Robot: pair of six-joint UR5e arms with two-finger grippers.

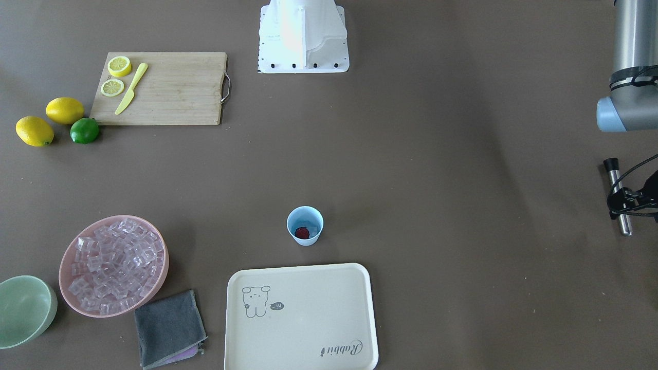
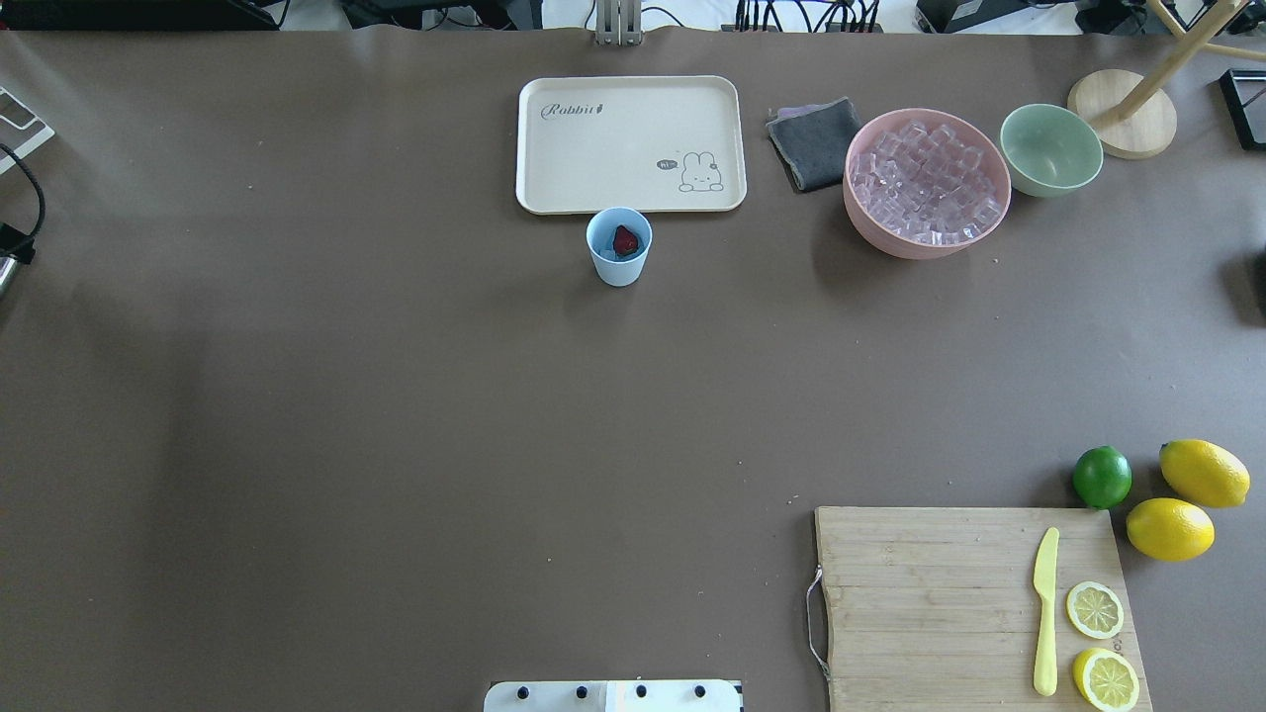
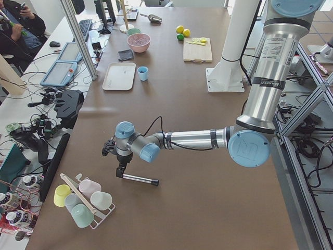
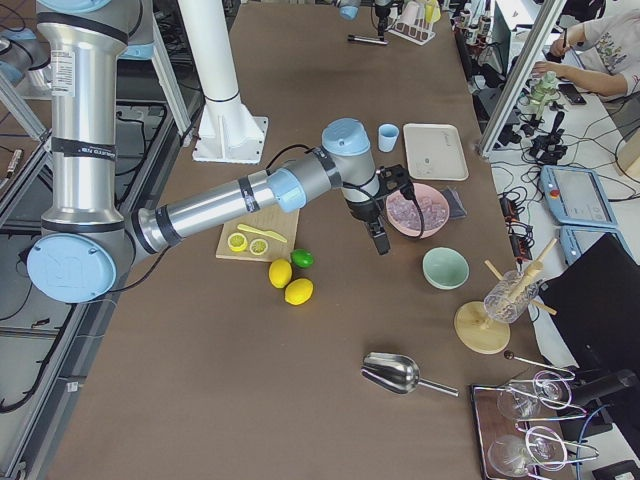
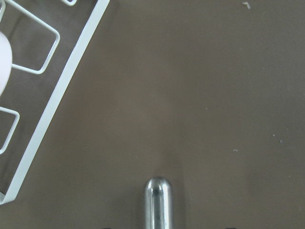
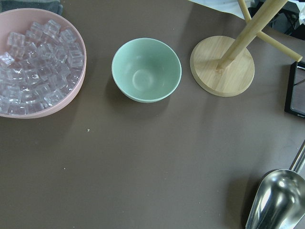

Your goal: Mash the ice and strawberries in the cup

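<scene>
Facing the robot, you see the brown table (image 1: 411,169) with the cup (image 1: 305,225) just beside a tray (image 1: 300,318), the strawberry (image 1: 302,233) inside it, and ice (image 1: 115,264) heaped in a pink bowl (image 1: 69,288). At the edge, the left end effector (image 1: 624,198) is open above a metal muddler (image 1: 617,203). From the right end, the right end effector (image 4: 378,235) hangs near that bowl; it is open. Desks and monitors line the room.

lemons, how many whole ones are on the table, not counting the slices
2. Both whole lemons sit beside the cutting board near the lime: one a little farther off, the other next to it, nearer the board. None seems hidden.
</scene>
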